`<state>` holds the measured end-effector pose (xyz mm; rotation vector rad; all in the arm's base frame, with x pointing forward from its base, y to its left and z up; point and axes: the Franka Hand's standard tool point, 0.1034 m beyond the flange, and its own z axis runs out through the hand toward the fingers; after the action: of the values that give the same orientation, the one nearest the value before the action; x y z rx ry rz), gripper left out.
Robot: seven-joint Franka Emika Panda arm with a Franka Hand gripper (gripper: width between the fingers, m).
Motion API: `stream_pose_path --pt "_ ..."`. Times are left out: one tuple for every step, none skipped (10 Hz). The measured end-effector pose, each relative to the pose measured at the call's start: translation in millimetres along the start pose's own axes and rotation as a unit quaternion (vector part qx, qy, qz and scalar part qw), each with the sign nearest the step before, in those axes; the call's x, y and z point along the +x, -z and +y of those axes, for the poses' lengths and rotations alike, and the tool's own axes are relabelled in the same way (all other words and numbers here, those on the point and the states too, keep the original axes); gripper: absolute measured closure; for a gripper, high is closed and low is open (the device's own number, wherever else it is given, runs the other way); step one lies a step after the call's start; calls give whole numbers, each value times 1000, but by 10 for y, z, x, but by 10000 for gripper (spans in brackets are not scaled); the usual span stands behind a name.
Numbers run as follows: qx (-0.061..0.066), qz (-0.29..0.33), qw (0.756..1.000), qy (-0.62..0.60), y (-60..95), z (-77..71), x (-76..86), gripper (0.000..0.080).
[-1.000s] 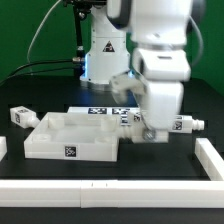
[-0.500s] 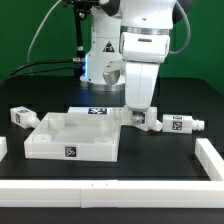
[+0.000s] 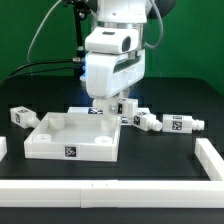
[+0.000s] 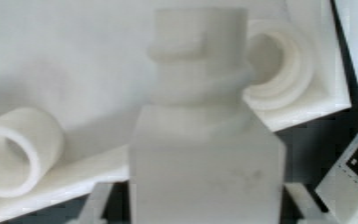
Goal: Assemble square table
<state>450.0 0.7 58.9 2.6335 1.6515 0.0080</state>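
The white square table top lies rim up on the black table, with a tag on its front wall. My gripper hangs over its far right corner. In the wrist view my gripper is shut on a stubby white leg, whose stepped tip points up the picture. Two round corner sockets show on either side of the leg. Loose tagged legs lie at the exterior view's left and right.
The marker board lies flat behind the table top, and one of its tags shows in the wrist view. A long white bar runs along the front, with a side piece at the exterior view's right. The robot base stands behind.
The arm has swung toward the exterior view's left, from beside the loose legs at the right to above the table top's far right corner, carrying the leg.
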Motion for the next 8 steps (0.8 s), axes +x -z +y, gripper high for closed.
stream_pose_path --pt "0 0 1000 0 0 -1 1 535" --pt "-2 3 1000 -9 -4 -7 -36 535" --pt "-10 14 998 -58 -31 -85 -306 535" --pt "-1 10 996 -90 -101 -203 -618 535" --pt "7 5 993 -116 -144 -244 -788 535" --pt "3 9 994 -109 -119 -212 -682 535" --pt "2 10 994 -105 -117 -212 -651 535" --pt "3 10 994 -107 -121 -213 -666 535"
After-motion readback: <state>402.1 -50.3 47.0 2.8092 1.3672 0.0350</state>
